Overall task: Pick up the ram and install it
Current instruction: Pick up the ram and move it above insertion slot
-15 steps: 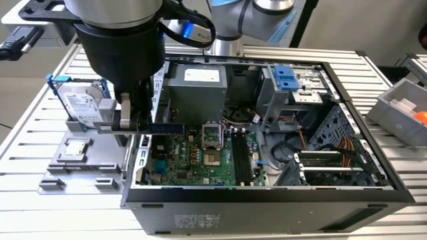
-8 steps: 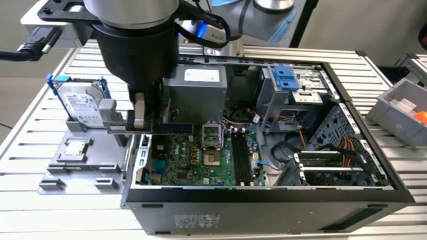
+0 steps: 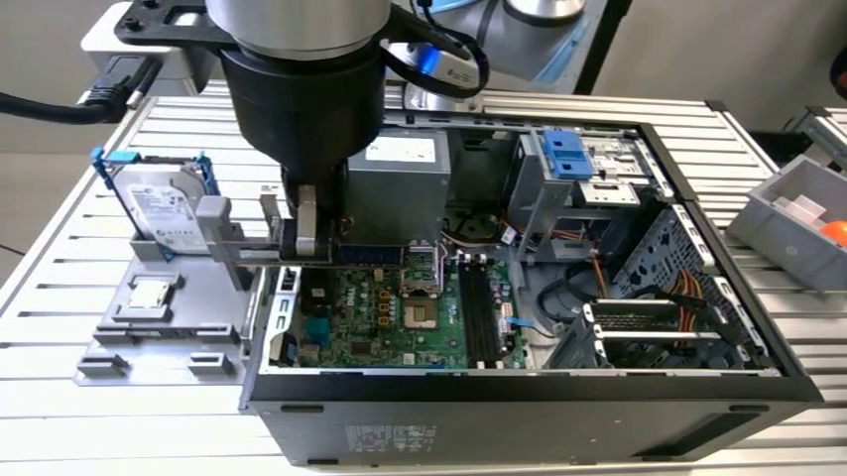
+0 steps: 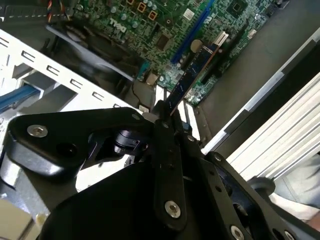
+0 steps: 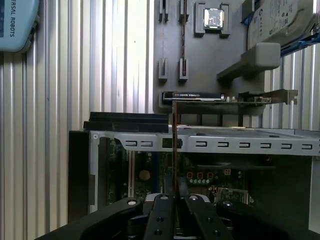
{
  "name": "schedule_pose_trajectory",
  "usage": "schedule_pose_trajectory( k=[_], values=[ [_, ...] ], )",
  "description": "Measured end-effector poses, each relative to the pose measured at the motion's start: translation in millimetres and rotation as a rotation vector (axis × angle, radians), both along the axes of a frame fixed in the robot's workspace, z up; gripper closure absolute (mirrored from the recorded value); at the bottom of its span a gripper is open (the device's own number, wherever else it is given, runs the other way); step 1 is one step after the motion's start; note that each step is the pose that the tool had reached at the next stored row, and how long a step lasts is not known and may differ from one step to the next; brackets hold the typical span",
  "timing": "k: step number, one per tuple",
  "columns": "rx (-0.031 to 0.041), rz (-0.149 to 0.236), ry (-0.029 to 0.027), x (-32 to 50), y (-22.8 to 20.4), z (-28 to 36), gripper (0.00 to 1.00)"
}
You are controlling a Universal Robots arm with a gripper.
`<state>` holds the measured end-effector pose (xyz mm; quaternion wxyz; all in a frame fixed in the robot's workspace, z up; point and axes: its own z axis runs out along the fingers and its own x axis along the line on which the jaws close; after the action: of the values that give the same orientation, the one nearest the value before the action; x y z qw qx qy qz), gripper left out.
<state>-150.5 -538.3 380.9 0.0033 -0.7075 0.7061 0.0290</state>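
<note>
Gripper (image 4: pixel 163 114) — clamped on ram (image 4: pixel 192 71), above mobo (image 4: pixel 150 30)

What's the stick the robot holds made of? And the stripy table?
The ram looks like dark bluish circuit board, matte, carrying black, probably plastic chips. The table seems metal, maybe aluminium: pale silvery ridged slats with dull shine.

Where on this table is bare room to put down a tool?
Bare table slats lie in front of the grey fixture plate, and between the case and the grey bin. Inside the case is crowded; the jaws hold the ram over it.
</note>
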Motion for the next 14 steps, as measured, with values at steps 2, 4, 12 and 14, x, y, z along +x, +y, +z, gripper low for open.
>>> schedule_pose_trajectory(
  k=[2,4,12,14],
  values=[
    [0.0001,0.0,0.0004,3.7,0.0,0.0,1.0],
    [0.0,0.0,0.0009,7.6,0.0,0.0,1.0],
    [-0.0001,0.0,0.003,23.0,0.0,0.1,1.0],
    [0.0,0.0,0.0035,26.9,0.0,0.0,1.0]
  ],
)
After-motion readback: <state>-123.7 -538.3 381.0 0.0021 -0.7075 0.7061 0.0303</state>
